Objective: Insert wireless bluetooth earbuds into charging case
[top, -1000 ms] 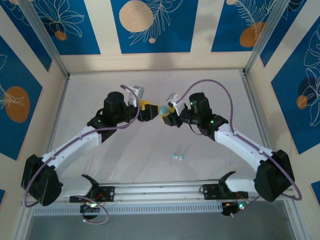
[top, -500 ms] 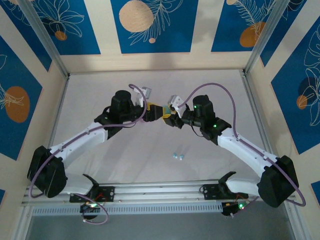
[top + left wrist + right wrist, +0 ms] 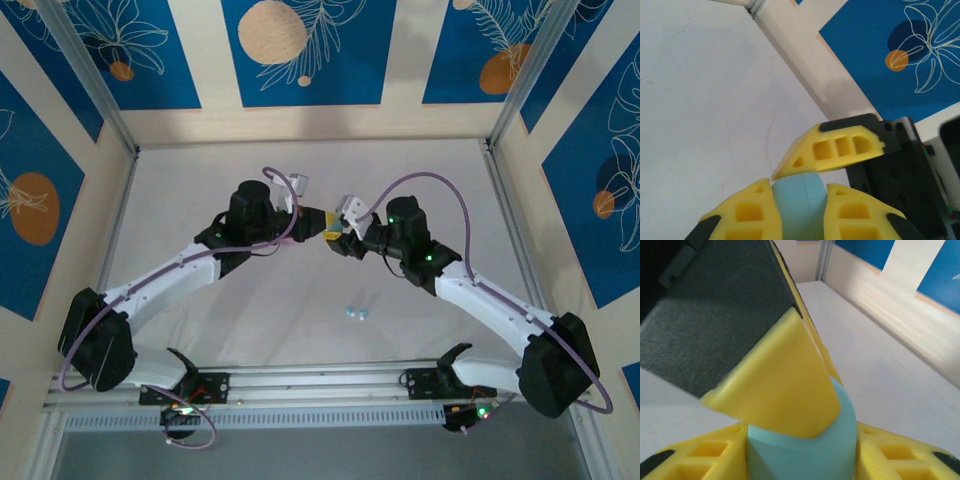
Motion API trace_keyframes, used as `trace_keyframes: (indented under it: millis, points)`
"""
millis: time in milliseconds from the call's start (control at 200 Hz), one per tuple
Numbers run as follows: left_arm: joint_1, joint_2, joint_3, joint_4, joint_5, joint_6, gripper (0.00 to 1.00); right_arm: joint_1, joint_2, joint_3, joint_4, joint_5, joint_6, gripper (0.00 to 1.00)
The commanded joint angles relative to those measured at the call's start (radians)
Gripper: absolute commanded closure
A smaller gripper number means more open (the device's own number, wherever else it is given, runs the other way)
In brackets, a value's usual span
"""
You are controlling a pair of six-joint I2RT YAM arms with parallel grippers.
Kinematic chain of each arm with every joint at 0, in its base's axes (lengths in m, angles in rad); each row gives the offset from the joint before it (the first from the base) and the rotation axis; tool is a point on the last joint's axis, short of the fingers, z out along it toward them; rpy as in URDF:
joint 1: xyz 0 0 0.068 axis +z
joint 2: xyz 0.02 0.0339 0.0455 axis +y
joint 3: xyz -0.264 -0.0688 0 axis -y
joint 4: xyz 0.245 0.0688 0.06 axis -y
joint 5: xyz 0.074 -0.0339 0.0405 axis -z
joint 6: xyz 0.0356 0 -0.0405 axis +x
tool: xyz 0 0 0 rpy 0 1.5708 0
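One teal case (image 3: pixel 799 207) and two teal earbuds (image 3: pixel 357 313) counted. The buds lie loose on the white table (image 3: pixel 250 330), near each other, at 5 o'clock from the grippers and well apart from them. Both arms reach inward and meet mid-table, fingertips nose to nose. Left gripper (image 3: pixel 312 219) comes in from 9 o'clock, pinching the case between its yellow fingers. Right gripper (image 3: pixel 334 236) comes in from 3 o'clock with its fingers flanking the same case; can't tell whether they're pressing on it.
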Motion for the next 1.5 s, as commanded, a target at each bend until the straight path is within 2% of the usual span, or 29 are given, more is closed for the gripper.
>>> trace_keyframes:
  millis: [0, 75, 190, 300, 510, 830, 1416, 1496]
  points:
    - [0.003, -0.052, -0.042, 0.074, -0.057, -0.118, 0.94, -0.017, -0.07, -0.069, 0.175, 0.004, 0.001, 0.42]
    - [0.002, -0.063, -0.065, 0.133, -0.053, -0.205, 0.95, -0.051, -0.085, -0.107, 0.208, -0.054, 0.006, 0.39]
    - [0.001, -0.056, -0.103, 0.253, -0.022, -0.341, 0.95, -0.113, -0.096, -0.128, 0.221, -0.193, 0.042, 0.42]
    - [0.0, -0.037, -0.108, 0.309, 0.015, -0.399, 0.95, -0.126, -0.094, -0.14, 0.265, -0.261, 0.019, 0.43]
    - [-0.009, -0.032, -0.096, 0.301, 0.024, -0.4, 0.95, -0.13, -0.067, -0.122, 0.32, -0.269, 0.008, 0.42]
    - [-0.017, -0.02, -0.083, 0.346, 0.072, -0.415, 0.94, -0.166, -0.006, -0.096, 0.411, -0.303, 0.118, 0.46]
    - [-0.021, -0.014, -0.09, 0.336, 0.055, -0.414, 0.94, -0.172, -0.006, -0.11, 0.464, -0.294, 0.157, 0.45]
    - [-0.021, -0.014, -0.088, 0.335, 0.055, -0.413, 0.94, -0.173, -0.004, -0.108, 0.455, -0.3, 0.156, 0.51]
